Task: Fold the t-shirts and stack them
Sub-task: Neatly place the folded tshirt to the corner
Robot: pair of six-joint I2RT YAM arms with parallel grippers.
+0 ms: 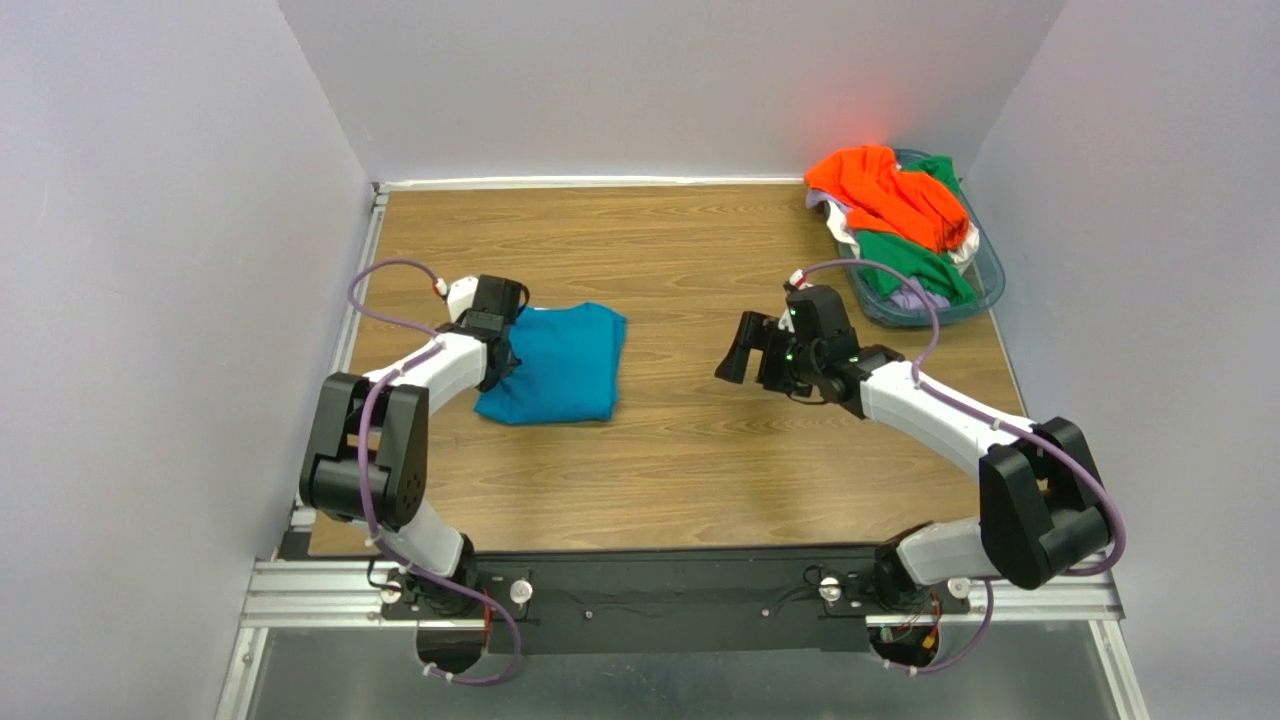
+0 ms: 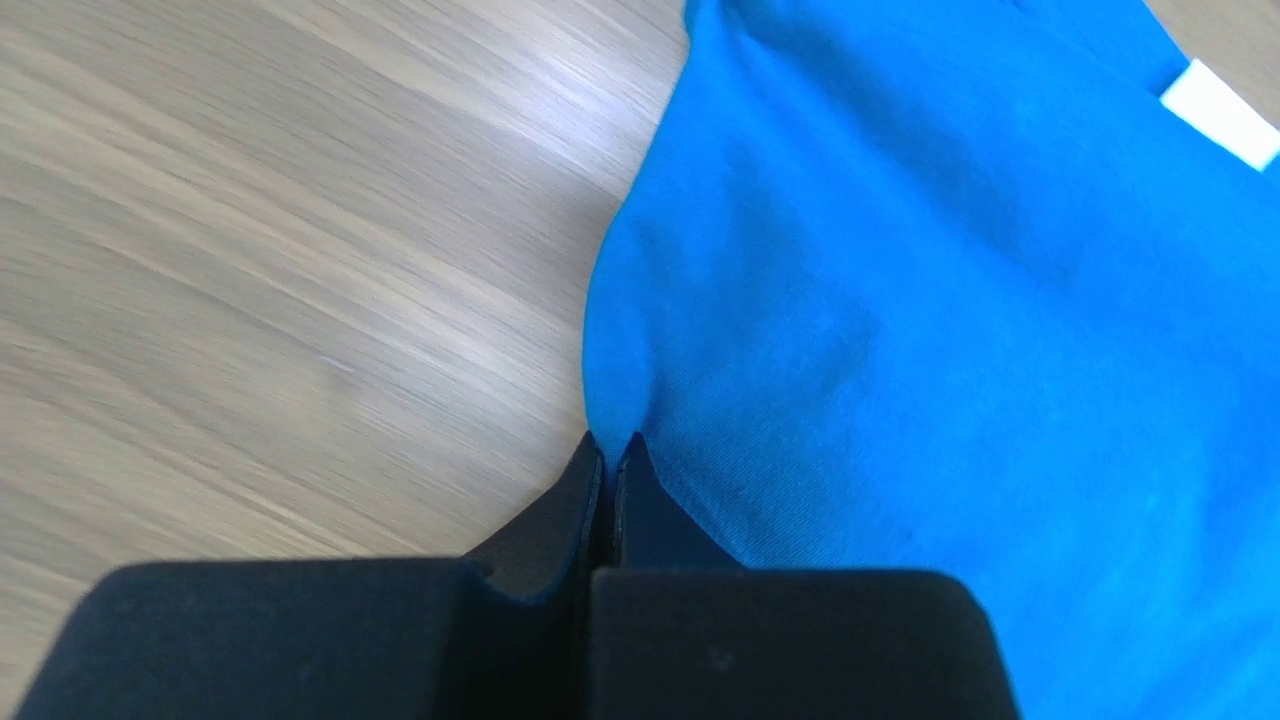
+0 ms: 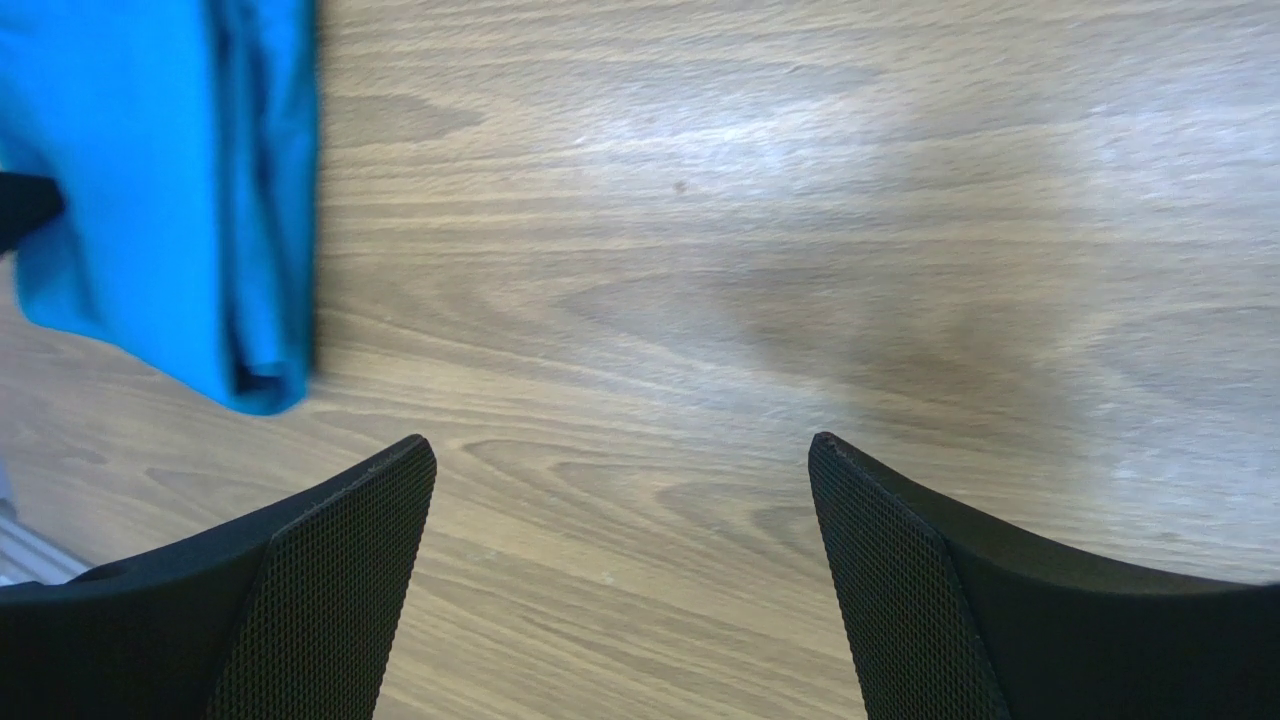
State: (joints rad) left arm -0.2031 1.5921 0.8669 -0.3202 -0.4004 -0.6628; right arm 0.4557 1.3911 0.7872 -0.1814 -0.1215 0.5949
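Observation:
A teal-blue t-shirt (image 1: 559, 363) lies folded on the wooden table, left of centre. My left gripper (image 1: 504, 342) is at its left edge, shut, with a thin fold of the teal cloth (image 2: 902, 330) pinched between its fingertips (image 2: 613, 450). The shirt's white neck label (image 2: 1220, 117) shows at the upper right of the left wrist view. My right gripper (image 1: 739, 348) is open and empty above bare wood to the right of the shirt, with the shirt's folded edge (image 3: 166, 180) at the upper left of its view. Orange (image 1: 887, 192), green (image 1: 920, 267) and pale lavender (image 1: 899, 303) shirts are heaped at the back right.
The heaped shirts sit in a clear bluish plastic basket (image 1: 980, 288) at the table's back right corner. Grey walls close the table on the left, back and right. A metal rail (image 1: 676, 593) with the arm bases runs along the near edge.

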